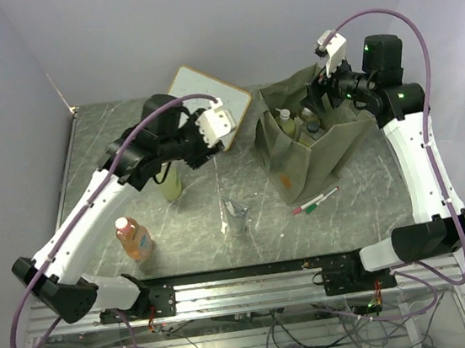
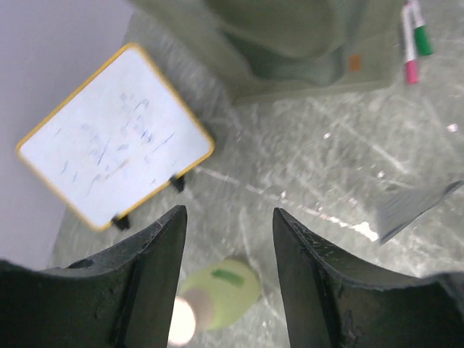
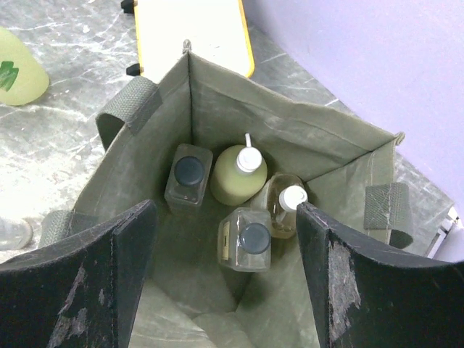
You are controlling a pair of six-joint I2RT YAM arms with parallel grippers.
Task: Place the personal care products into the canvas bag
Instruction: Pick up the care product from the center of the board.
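the boxy olive canvas bag (image 3: 217, 109) held 4 bottles (image 3: 235, 174), 2 of square clear glass, below the right gripper (image 3: 226, 210), its fingers wide and empty. the left gripper (image 2: 228, 214), parted and empty, hung over a blurred, half-hidden pale-green bottle (image 2: 226, 290) on the veined table (image 2: 326, 167).

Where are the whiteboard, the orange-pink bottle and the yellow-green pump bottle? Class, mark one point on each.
whiteboard (image 2: 116, 138): left wrist view, middle of its white face.
orange-pink bottle (image 1: 135, 240): top view, on its body.
yellow-green pump bottle (image 3: 233, 181): right wrist view, on its shoulder.
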